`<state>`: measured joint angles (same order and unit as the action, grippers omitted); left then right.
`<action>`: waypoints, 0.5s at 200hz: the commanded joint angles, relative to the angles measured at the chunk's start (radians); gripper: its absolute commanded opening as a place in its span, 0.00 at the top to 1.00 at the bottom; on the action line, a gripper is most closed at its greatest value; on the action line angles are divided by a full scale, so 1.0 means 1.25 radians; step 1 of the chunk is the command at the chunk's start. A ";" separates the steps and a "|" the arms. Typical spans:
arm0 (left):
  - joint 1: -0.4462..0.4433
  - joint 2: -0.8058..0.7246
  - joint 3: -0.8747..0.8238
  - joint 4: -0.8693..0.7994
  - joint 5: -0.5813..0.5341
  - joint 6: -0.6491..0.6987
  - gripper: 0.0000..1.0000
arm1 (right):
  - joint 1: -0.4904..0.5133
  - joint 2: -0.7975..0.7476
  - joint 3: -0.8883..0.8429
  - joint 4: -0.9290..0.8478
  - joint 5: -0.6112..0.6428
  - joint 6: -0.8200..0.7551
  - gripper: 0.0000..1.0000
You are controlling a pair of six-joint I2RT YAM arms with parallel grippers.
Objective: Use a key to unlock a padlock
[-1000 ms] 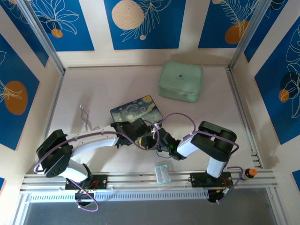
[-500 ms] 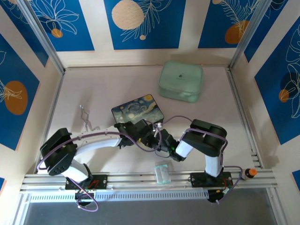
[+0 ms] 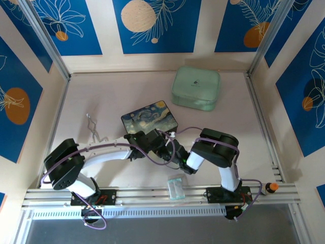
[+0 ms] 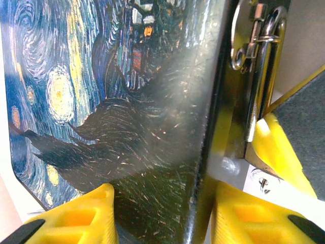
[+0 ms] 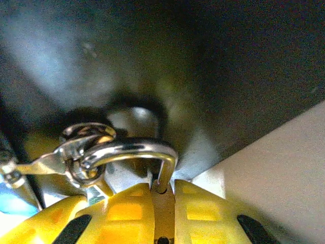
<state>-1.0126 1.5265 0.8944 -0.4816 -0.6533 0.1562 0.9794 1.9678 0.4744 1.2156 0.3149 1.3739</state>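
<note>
Painted box (image 3: pixel 149 118) blocking the centre, mint case (image 3: pixel 196 88) behind, bare table (image 3: pixel 238 122) right.

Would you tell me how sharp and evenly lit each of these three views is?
Top external: sharp, evenly lit, no harsh shadows. Left wrist: glare washes over the scratched lid of the painted box. Right wrist: the shackle of the padlock glints in focus; the surface behind is dark and blurred.
</note>
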 commanded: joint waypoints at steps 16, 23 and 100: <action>-0.008 0.034 -0.050 -0.046 0.093 0.026 0.79 | -0.035 0.050 0.025 -0.043 0.088 0.045 1.00; -0.008 0.033 -0.053 -0.047 0.087 0.028 0.79 | -0.038 0.049 0.025 -0.035 0.089 0.048 1.00; -0.010 0.037 -0.039 -0.063 0.089 0.026 0.79 | -0.076 0.019 -0.024 0.011 0.091 0.064 1.00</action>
<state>-1.0122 1.5291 0.8833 -0.4492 -0.6750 0.1673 0.9428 1.9820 0.4709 1.2541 0.2947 1.4143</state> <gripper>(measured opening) 0.353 0.118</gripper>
